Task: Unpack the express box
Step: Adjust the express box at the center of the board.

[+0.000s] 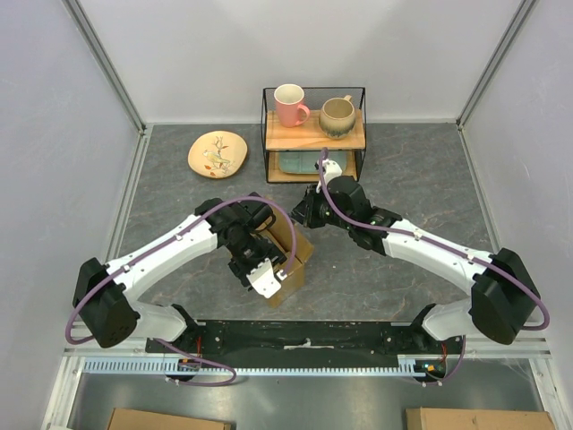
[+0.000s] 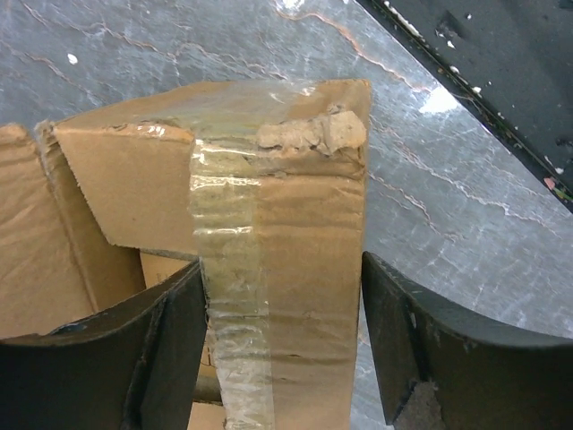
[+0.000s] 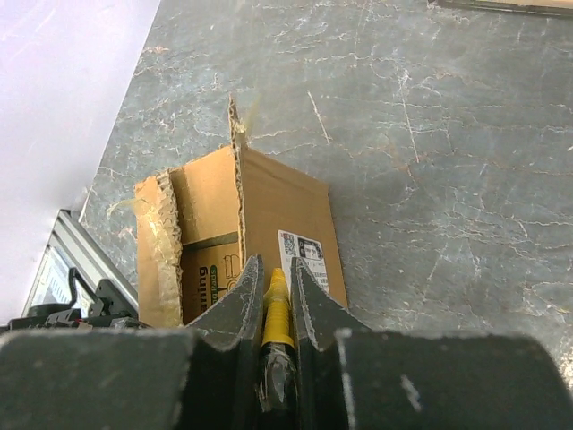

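Observation:
The express box (image 1: 293, 255) stands in the middle of the table with its top flaps torn open. A taped flap (image 2: 295, 206) sticks up at the box's near end. My left gripper (image 1: 269, 279) spans this flap (image 2: 282, 260), and its black fingers (image 2: 394, 331) are closing on the flap's edges. My right gripper (image 1: 305, 210) hovers behind the box. It is shut (image 3: 276, 264) on a yellow-tipped tool (image 3: 277, 309) with a black handle. The box (image 3: 277, 202) carries a white label (image 3: 309, 255), and a printed carton (image 3: 210, 273) lies inside.
A wire shelf (image 1: 313, 134) at the back holds a pink mug (image 1: 290, 104), a beige mug (image 1: 337, 116) and a teal dish below. A patterned plate (image 1: 218, 152) lies to its left. Cardboard boxes (image 1: 152, 419) sit below the near edge, beyond the black base rail (image 1: 304, 339).

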Controlling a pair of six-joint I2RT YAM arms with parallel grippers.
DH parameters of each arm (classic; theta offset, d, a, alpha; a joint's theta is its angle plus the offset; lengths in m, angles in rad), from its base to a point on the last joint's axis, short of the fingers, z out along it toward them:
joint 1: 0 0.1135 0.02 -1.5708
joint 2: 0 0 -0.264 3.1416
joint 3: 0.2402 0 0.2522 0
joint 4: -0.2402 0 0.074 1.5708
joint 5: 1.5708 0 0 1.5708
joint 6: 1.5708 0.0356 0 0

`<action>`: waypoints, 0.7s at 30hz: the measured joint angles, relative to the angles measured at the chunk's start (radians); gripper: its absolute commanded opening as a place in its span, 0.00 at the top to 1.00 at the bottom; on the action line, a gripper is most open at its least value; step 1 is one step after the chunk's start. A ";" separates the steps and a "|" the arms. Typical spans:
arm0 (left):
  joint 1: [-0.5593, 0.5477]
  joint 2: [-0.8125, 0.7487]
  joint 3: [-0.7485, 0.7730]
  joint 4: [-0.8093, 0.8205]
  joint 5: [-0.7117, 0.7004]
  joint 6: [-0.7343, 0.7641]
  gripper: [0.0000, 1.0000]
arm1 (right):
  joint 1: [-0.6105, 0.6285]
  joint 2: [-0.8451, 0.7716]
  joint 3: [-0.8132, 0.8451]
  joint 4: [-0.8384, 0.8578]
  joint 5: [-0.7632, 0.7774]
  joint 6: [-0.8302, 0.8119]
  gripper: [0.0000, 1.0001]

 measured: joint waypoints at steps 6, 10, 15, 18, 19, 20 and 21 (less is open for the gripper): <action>-0.020 0.007 0.014 -0.045 -0.023 -0.005 0.28 | 0.024 0.032 0.027 0.012 -0.003 0.011 1.00; -0.033 0.005 0.017 -0.082 -0.024 -0.029 0.32 | 0.048 0.053 0.047 0.013 -0.005 0.011 1.00; -0.045 0.001 0.038 -0.137 -0.022 -0.086 0.53 | 0.067 0.056 0.061 0.010 -0.009 0.011 1.00; -0.055 -0.007 0.040 -0.171 -0.022 -0.124 0.63 | 0.080 0.056 0.066 0.006 0.004 0.006 1.00; -0.061 -0.010 0.040 -0.180 -0.022 -0.135 0.63 | 0.083 0.056 0.066 0.001 0.011 0.003 1.00; -0.066 -0.013 0.040 -0.185 -0.022 -0.145 0.62 | 0.085 0.055 0.068 -0.009 0.018 0.002 1.00; -0.069 -0.015 0.039 -0.185 -0.021 -0.153 0.62 | 0.086 0.053 0.073 -0.023 0.027 -0.004 1.00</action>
